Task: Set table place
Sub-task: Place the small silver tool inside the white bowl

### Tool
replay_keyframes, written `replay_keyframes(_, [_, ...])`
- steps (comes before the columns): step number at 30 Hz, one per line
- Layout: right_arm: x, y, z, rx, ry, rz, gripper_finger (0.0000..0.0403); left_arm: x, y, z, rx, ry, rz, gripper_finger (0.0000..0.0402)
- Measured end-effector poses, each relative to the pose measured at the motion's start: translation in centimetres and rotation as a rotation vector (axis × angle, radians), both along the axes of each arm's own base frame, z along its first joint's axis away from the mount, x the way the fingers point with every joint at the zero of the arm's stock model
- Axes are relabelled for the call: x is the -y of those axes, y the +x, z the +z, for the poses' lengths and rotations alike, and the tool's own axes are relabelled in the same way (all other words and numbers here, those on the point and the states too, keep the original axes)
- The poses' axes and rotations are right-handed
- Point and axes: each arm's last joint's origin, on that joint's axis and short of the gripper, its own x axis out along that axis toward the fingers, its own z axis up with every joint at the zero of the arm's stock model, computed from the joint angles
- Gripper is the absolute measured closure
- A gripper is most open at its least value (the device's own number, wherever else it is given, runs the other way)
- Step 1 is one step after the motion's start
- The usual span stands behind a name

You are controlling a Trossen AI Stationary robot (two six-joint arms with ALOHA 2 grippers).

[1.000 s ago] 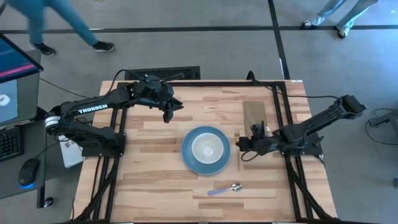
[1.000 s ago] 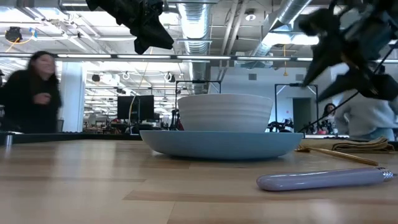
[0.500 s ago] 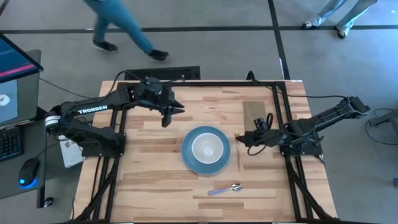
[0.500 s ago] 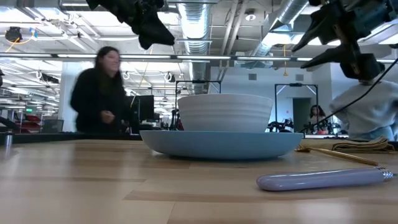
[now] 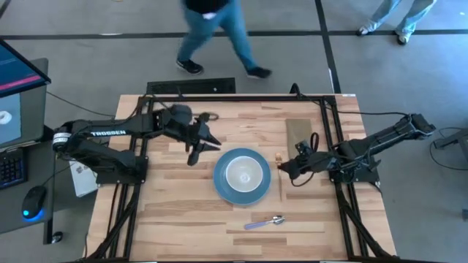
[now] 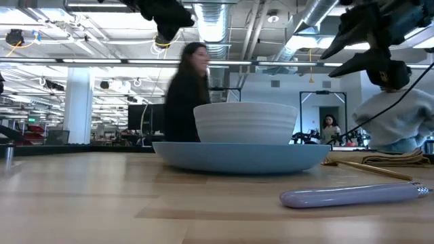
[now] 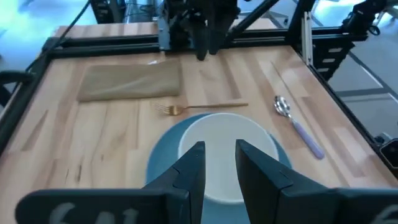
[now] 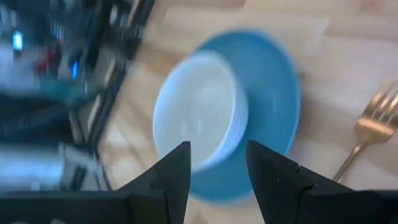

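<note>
Left gripper (image 5: 201, 141), fingers spread and empty, hangs above the table (image 5: 175, 212) just off the blue plate's (image 5: 221, 188) rim on the side toward the left edge; its wrist view looks across the white bowl (image 7: 217, 149) seated on that plate. Right gripper (image 5: 291, 169), likewise parted and holding nothing, hovers over the gold fork (image 7: 199, 109), which lies between the plate and the right edge, beside the olive-brown napkin (image 5: 298, 132) nearer the far right corner. A lilac-handled spoon (image 5: 263, 222) rests apart from the setting, toward the near edge. A person (image 6: 184, 95) passes beyond the far edge. Judged step: plate and bowl are placed; cutlery is being arranged. The next move probably calls for one gripper to descend, close on the spoon or fork handle, and align it beside the plate.
</note>
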Motion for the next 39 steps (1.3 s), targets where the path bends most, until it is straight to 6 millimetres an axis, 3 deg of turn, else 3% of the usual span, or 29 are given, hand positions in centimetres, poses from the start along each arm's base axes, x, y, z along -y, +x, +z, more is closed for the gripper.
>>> replay_keyframes(8, [-0.9, -0.2, -0.1, -0.056, 0.070, 0.307, 0.0227, 5.0, 1.1, 1.3, 0.121, -0.005, 0.064, 0.0323])
replay_keyframes(15, [-2.6, -0.9, -0.2, -0.078, 0.097, 0.470, 0.0230, 7.6, 1.1, 1.7, 0.114, -0.332, 0.123, 0.0323])
replay_keyframes(18, [-3.6, -1.5, -0.3, -0.118, 0.168, 0.524, 0.0234, 8.7, 1.0, 1.7, 0.090, -0.388, 0.109, 0.0323])
replay_keyframes(24, [-5.5, -2.2, -1.5, -0.257, 0.313, 0.468, 0.0242, 10.6, 2.6, -0.2, 0.045, -0.363, 0.116, 0.0323])
replay_keyframes(33, [-8.6, -1.1, -3.8, -0.318, 0.317, 0.515, 0.0244, 13.7, 6.1, -4.9, -0.121, -0.397, 0.030, 0.0324])
replay_keyframes(39, [-9.8, 0.6, -5.1, -0.279, 0.331, 0.514, 0.0244, 15.4, 7.7, -4.5, -0.117, -0.402, -0.017, 0.0324])
